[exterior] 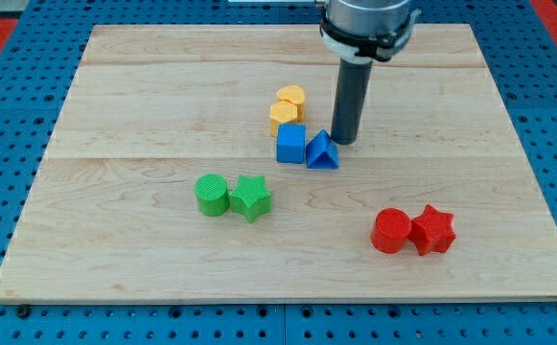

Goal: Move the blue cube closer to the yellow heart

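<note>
The blue cube point(290, 144) sits near the board's middle, touching the blue triangular block point(322, 151) on its right. Just above the cube lie two yellow blocks close together: one point(283, 116) touching the cube's top and one point(291, 97) above it; which one is the heart I cannot tell for sure. My tip point(344, 142) rests on the board just right of and slightly above the blue triangle, about a block's width right of the cube.
A green cylinder point(212, 195) and green star point(250, 198) sit at lower left of centre. A red cylinder point(390, 231) and red star point(432, 230) sit at lower right. The wooden board point(115, 96) lies on a blue perforated table.
</note>
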Robot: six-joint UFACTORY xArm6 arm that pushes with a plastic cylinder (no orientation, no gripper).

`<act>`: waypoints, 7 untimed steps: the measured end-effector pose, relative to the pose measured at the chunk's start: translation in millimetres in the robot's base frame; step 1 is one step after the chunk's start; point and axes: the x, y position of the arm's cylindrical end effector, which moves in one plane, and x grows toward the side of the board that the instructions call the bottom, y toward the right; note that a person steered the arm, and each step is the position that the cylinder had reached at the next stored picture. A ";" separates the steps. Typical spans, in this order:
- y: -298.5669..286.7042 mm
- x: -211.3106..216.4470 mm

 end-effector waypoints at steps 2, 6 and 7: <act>-62.6 -48.7; -5.4 56.8; -108.5 49.2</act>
